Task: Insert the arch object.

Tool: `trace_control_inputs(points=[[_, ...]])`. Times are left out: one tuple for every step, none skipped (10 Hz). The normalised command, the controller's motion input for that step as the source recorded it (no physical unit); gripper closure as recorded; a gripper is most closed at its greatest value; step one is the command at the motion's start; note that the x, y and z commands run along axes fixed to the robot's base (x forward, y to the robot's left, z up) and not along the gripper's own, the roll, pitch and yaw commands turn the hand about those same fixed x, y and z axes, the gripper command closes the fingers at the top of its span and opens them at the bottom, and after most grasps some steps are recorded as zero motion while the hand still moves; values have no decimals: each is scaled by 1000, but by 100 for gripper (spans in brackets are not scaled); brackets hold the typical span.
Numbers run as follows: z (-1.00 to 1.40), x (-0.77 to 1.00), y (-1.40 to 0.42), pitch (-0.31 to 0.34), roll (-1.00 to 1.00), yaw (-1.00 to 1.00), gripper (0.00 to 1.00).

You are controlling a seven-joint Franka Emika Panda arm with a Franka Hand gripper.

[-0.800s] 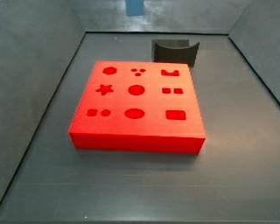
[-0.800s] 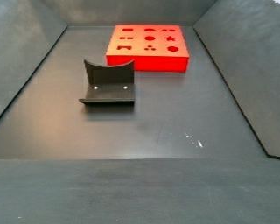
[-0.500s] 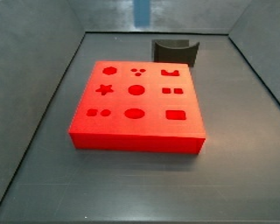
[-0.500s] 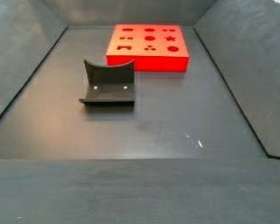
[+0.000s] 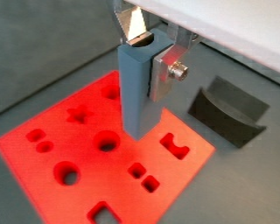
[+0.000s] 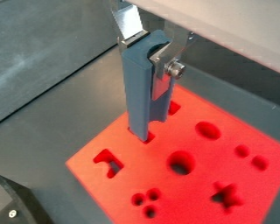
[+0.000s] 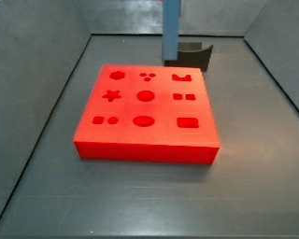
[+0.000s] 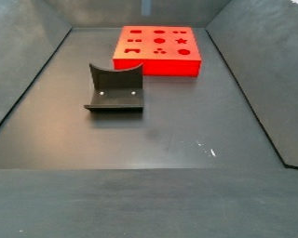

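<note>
The end effector (image 5: 154,66) is clamped on a tall blue-grey bar (image 5: 136,87), apparently the arch object, as a notch shows. Its tip hangs above the red board (image 5: 90,156), beside the arch-shaped hole (image 5: 175,145). Insertion remains.
</note>
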Motion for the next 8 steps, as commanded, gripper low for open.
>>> trace_control_inputs(points=[[-306, 729, 380, 0, 0, -491, 100], [-229, 591, 274, 0, 0, -671, 100], [-211, 491, 243, 0, 0, -746, 100], [-214, 411, 206, -17, 0, -800, 100], [-229, 391, 197, -11, 0, -817, 100], [-269, 243, 134, -13, 0, -911, 100], [-140, 74, 37, 0, 9, -994, 100], [-89, 0, 0, 0, 36, -1000, 100]])
